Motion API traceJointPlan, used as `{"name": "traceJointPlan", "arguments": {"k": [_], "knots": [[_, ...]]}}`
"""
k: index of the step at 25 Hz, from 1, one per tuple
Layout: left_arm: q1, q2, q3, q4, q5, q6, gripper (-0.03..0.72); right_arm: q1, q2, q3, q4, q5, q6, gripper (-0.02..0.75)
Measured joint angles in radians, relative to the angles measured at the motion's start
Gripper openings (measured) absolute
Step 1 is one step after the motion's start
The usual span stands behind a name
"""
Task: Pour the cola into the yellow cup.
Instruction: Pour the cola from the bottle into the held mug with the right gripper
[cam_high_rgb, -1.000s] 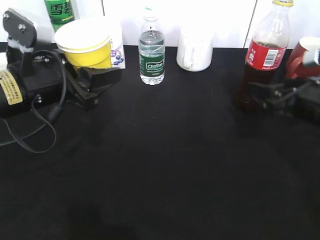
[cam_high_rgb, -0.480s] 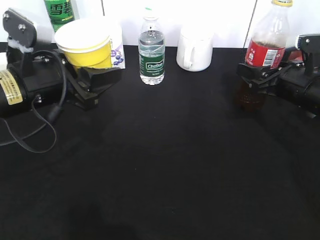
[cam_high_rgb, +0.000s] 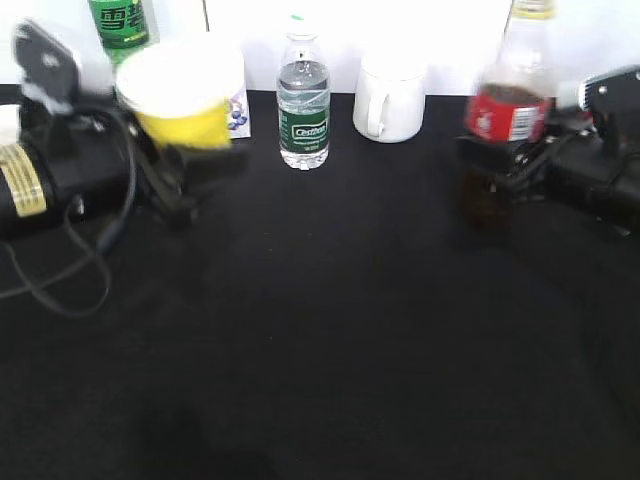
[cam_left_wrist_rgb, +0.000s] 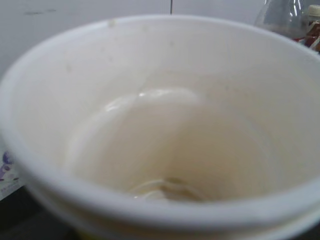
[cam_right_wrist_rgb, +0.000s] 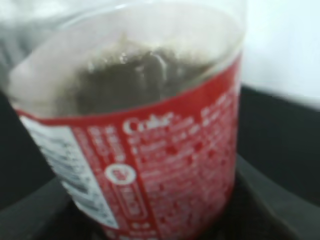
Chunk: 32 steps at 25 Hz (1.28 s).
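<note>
The yellow cup (cam_high_rgb: 183, 100), white inside, is held above the table at the back left by my left gripper (cam_high_rgb: 195, 165), which is shut on it. Its empty white inside fills the left wrist view (cam_left_wrist_rgb: 165, 135). The cola bottle (cam_high_rgb: 505, 110), red label, dark drink, is held upright and lifted at the right by my right gripper (cam_high_rgb: 505, 165), shut on it below the label. The label fills the right wrist view (cam_right_wrist_rgb: 150, 165). Both arms look motion-blurred.
A small clear water bottle with green label (cam_high_rgb: 303, 100) and a white mug (cam_high_rgb: 390, 100) stand at the back middle. A green soda bottle (cam_high_rgb: 120, 22) stands behind the left arm. A black cable (cam_high_rgb: 60, 270) hangs from the left arm above the black table.
My right gripper has lifted the cola bottle and carried it a little left. My left gripper with the yellow cup has shifted slightly right.
</note>
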Motion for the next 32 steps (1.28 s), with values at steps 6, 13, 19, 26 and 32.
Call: {"name": "traceJointPlan", "arguments": {"k": [6,13,19,26,32], "knots": [[-0.158,0.03,-0.046,0.039,0.051,-0.05,0.44,-0.001,-0.265,0.001,-0.167,0.039,-0.091,0.481],[-0.358,0.208,-0.263,0.008,0.097,-0.078,0.44,-0.001,-0.362,0.001,-0.23,0.091,-0.291,0.48],[-0.427,0.239,-0.305,0.0,0.131,-0.079,0.44,-0.002,-0.363,0.001,-0.149,0.147,-0.75,0.48],[-0.427,0.237,-0.306,-0.004,0.157,-0.08,0.44,-0.002,-0.363,0.001,-0.013,0.188,-1.059,0.48],[-0.408,0.237,-0.306,-0.004,0.161,-0.08,0.44,-0.002,-0.363,0.001,-0.004,0.189,-1.156,0.479]]}}
